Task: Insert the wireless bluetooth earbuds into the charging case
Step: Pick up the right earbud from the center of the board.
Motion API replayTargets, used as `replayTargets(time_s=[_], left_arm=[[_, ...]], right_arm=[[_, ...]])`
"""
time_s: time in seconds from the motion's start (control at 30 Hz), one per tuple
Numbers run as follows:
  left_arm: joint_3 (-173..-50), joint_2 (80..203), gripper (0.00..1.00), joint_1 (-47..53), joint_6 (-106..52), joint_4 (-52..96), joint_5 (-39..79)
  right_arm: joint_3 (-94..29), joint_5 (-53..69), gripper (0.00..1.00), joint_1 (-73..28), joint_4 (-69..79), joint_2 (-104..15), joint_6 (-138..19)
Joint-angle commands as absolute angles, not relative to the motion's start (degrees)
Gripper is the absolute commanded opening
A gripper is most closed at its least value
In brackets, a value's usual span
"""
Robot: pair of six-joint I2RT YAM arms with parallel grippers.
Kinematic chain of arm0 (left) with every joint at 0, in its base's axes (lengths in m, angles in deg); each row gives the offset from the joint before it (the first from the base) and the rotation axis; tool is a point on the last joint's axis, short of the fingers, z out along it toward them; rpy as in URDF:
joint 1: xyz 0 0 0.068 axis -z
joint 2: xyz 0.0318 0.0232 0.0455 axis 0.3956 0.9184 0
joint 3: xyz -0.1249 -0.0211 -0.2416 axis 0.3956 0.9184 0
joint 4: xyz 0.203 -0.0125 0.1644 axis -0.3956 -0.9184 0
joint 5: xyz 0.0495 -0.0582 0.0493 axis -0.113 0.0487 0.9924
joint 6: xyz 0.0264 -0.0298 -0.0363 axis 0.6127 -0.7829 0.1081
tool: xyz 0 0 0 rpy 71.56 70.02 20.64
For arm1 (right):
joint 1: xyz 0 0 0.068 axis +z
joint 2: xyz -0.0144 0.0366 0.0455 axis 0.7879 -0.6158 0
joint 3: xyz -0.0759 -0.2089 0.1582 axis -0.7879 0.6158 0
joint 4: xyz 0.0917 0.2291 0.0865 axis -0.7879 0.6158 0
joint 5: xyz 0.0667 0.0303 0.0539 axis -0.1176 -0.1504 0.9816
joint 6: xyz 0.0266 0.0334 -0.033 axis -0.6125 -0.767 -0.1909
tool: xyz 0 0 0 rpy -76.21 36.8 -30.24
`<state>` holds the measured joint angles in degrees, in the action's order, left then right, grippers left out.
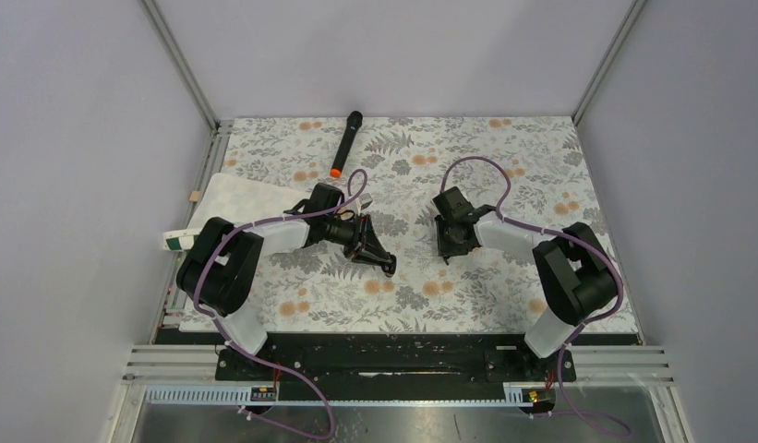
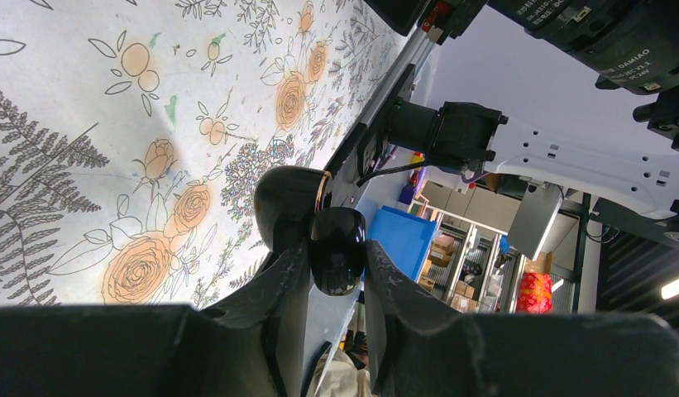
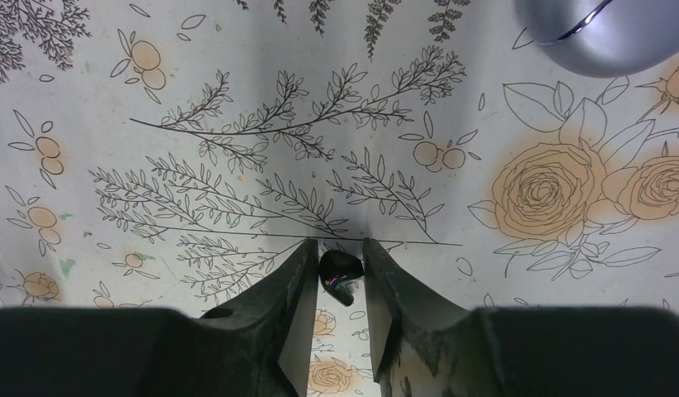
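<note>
"DAMIAO" was printed on a black motor housing [image 2: 627, 43]; the smaller lines beneath could not be read.

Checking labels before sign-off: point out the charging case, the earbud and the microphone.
charging case [image 2: 336, 252]: left wrist view, glossy rounded half nearer the camera.
earbud [image 3: 339, 277]: right wrist view, its rounded black shell.
microphone [image 1: 347, 143]: top view, middle of its black handle.

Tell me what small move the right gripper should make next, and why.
Probably close the right gripper fully before lifting: its fingers closely flank the earbud on the table, but a firm grip is not clear yet. The left gripper holds the case.
</note>
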<state>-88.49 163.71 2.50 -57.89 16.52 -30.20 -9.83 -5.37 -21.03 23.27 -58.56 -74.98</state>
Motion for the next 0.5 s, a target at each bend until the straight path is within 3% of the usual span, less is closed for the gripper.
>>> replayTargets(time_s=[0.0,0.23,0.47], left_arm=[[-90.0,162.7,0.0,2.3,-57.2,17.9,-31.1],[-89.9,162.7,0.0,2.3,-57.2,17.9,-31.1],[-90.2,162.7,0.0,2.4,-57.3,17.8,-31.1]], right_arm=[[-8.8,-5.2,0.32,-21.3,24.1,-57.5,-74.8],[-8.2,-5.1,0.4,-21.4,24.7,-56.7,-74.5],[-7.4,-4.5,0.32,-21.3,24.9,-56.0,-74.6]])
